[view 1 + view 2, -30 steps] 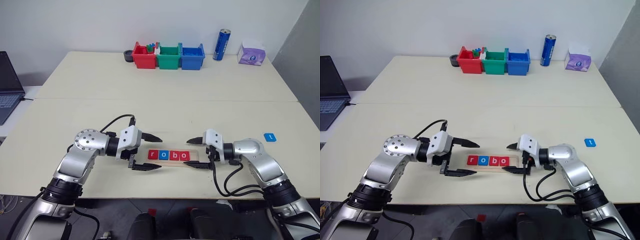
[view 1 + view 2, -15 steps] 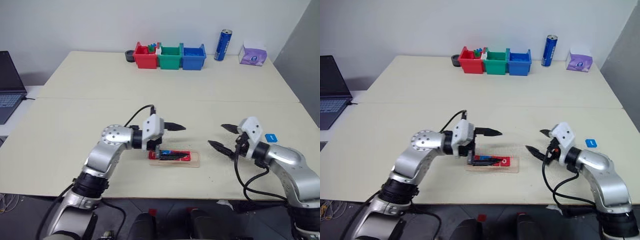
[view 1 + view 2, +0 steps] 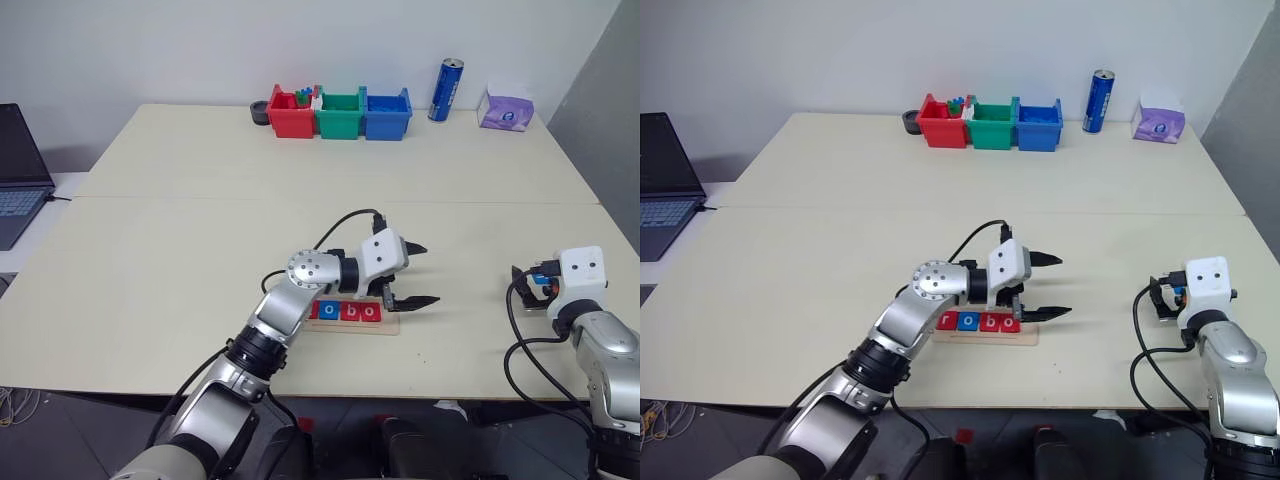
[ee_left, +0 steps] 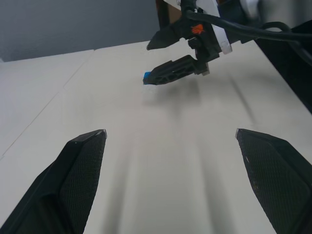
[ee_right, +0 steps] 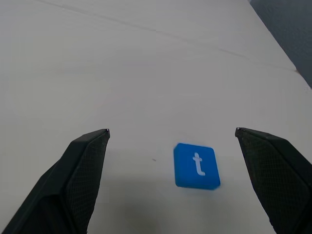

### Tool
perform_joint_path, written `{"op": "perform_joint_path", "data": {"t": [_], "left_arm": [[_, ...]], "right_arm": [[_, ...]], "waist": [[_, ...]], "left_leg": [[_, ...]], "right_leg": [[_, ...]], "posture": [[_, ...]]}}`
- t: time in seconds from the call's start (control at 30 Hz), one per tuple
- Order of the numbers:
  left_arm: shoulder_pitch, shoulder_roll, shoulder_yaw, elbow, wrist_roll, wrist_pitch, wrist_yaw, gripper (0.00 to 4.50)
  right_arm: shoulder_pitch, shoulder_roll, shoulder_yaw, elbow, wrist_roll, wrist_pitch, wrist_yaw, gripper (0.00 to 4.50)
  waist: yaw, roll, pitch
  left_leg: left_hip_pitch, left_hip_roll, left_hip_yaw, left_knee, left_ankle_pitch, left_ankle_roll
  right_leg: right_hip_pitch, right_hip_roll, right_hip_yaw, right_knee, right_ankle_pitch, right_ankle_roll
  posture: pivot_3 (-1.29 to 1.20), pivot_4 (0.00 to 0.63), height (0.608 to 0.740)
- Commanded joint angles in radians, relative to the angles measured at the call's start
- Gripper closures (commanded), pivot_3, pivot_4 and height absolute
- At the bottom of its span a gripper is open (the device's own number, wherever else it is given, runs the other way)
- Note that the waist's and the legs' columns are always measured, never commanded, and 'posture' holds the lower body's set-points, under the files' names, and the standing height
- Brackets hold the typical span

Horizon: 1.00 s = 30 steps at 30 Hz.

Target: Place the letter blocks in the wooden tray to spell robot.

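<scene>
While the left gripper point(image 3: 418, 274) hung just past the right end of the tray point(image 3: 390, 326), its two fingers stood wide apart with nothing between them. That arm reached across from the left and hid some of the tray's left part, yet four tiles showed in the head views: a red one, a blue one point(image 3: 329, 311), then a red one point(image 3: 350, 312) and another red one point(image 3: 369, 313), lying side by side in the tray. Their letters read r, o, b, o. The slot at the tray's right end lay bare.

Well apart to the right, the right gripper point(image 5: 170, 141) pointed forward along the table point(image 3: 200, 230), fingers spread wide and empty. Its wrist view showed the blue t tile point(image 5: 197, 165) flat on the table between the two fingertips, touched by neither. The left wrist view caught the right gripper point(image 4: 168, 58) from the side with a blue corner of that tile point(image 4: 145, 75) at its lower fingertip.

At the table's far edge stood a red bin point(image 3: 290, 112), a green bin point(image 3: 338, 112) and a blue bin point(image 3: 385, 112) in a row, with a blue can point(image 3: 444, 90) and a purple tissue pack point(image 3: 504, 108) to their right. A laptop point(image 3: 18, 170) sat at the far left.
</scene>
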Motion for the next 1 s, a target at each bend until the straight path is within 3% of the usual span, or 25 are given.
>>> {"op": "perform_joint_path", "data": {"t": [0.03,0.3,0.57,0.7,0.9,1.0], "left_arm": [[-0.035,-0.055,-0.021,-0.013,0.011,-0.021,0.028,0.00],[-0.081,-0.108,-0.018,0.008,0.013,-0.011,0.044,0.00],[-0.098,-0.095,-0.007,0.039,0.002,-0.031,0.017,0.00],[-0.095,-0.095,-0.005,0.036,-0.004,-0.030,0.012,0.00],[-0.091,-0.090,-0.003,0.036,-0.006,-0.042,0.001,0.00],[-0.088,-0.081,0.002,0.033,-0.011,-0.049,-0.005,0.00]], "right_arm": [[-0.041,0.000,-0.039,0.040,0.005,-0.042,-0.027,0.10],[-0.127,-0.012,-0.073,0.249,0.048,-0.028,-0.021,0.10],[-0.148,-0.004,-0.083,0.296,0.093,0.011,-0.019,0.10],[-0.146,-0.005,-0.079,0.297,0.104,0.008,-0.017,0.95],[-0.120,0.000,-0.069,0.244,0.108,0.036,-0.019,3.03],[-0.096,0.012,-0.058,0.158,0.113,0.096,-0.031,3.02]], "waist": [[0.000,0.000,0.000],[0.000,0.003,-0.002],[-0.001,0.004,-0.002],[0.000,0.004,-0.002],[0.000,0.004,-0.002],[0.000,0.004,-0.002]], "left_leg": [[0.000,0.000,0.001,0.000,0.000,0.000],[0.000,0.000,0.004,0.000,0.000,0.000],[0.001,0.000,0.006,0.000,0.000,0.000],[0.000,0.000,0.006,0.000,0.000,0.000],[0.000,0.000,0.006,0.000,0.000,0.000],[0.000,0.000,0.005,0.000,0.000,0.000]], "right_leg": [[0.000,0.000,0.000,0.000,0.000,0.000],[0.000,0.000,0.001,0.000,0.000,0.000],[0.000,0.000,0.001,0.000,0.000,0.000],[0.000,0.000,0.001,0.000,0.000,0.000],[0.000,0.000,0.001,0.000,0.000,0.000],[0.000,0.000,0.001,0.000,0.000,0.000]], "posture": [[0.00,0.150,0.740],[0.00,0.150,0.740],[0.00,0.150,0.740],[0.00,0.150,0.740],[0.00,0.150,0.740],[0.00,0.150,0.740]]}}
